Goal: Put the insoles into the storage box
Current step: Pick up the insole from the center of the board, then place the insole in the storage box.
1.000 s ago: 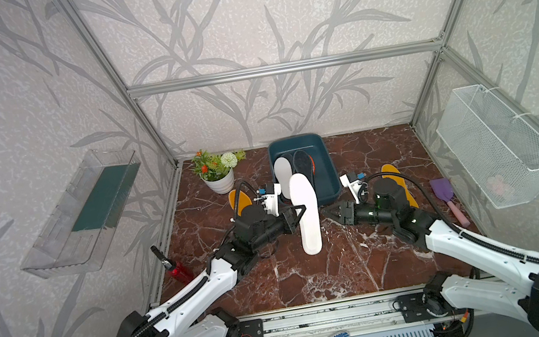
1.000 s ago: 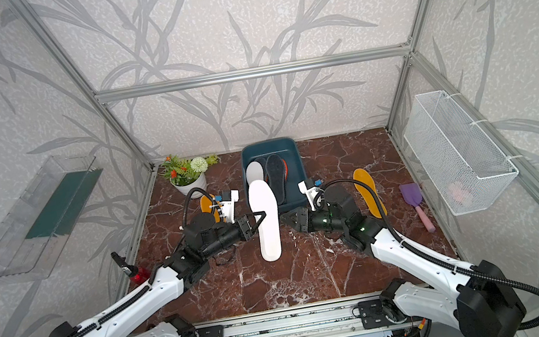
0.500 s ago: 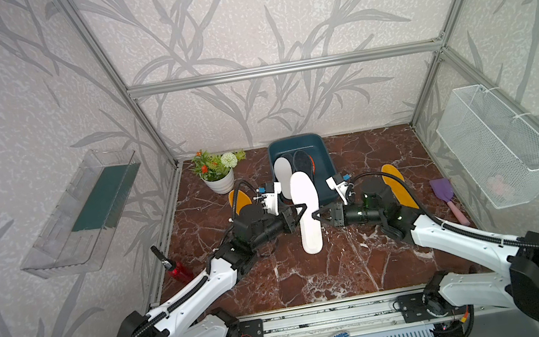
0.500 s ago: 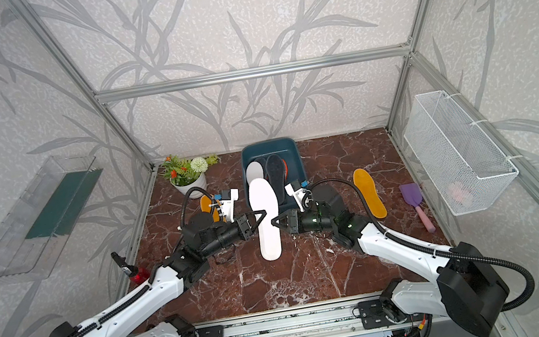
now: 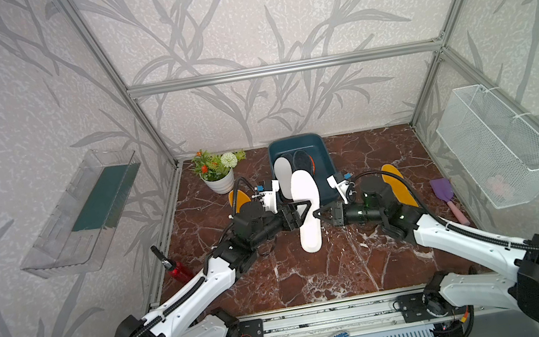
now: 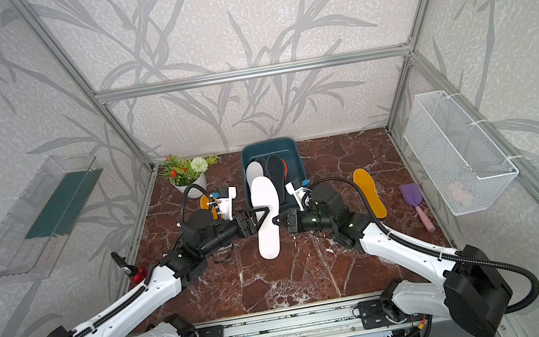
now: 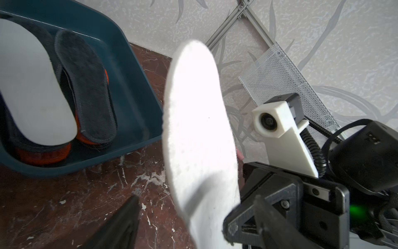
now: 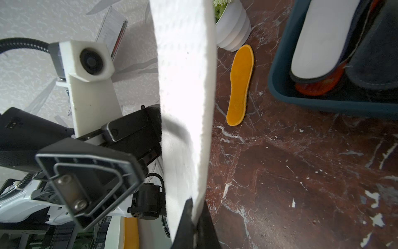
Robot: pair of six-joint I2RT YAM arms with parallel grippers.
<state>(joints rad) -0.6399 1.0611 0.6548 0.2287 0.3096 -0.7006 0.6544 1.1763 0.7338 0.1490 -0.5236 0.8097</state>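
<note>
Right end effector (image 5: 319, 212) is now clenched on one long edge of the white insole (image 5: 310, 229). The right wrist view shows its fingertips (image 8: 186, 220) pinching that thin edge.

Left end effector (image 5: 300, 209), which carried this insole a second ago, has released it. Its jaws are spread wide, and one finger (image 7: 120, 226) stands apart from the pad.

Reading: the handover is complete and the right arm alone bears the load. The insole is lifted between the two end effectors, broad face toward the top cameras, toe end leaning toward the box (image 5: 294, 141).

The box sits just beyond both end effectors. It already holds another white pad (image 5: 283, 174) and a dark grey pad (image 5: 303, 162), with red-orange showing beneath.

One yellow insole (image 5: 396, 186) lies on the desk (image 5: 315, 279) behind the right end effector. A second yellow one (image 5: 237, 198) lies behind the left, half hidden.

Judgement: the left arm should back away before the right swings to the box. The edge pinch may let the pad pivot.

Writing: none legible on insole, box or end effectors.
</note>
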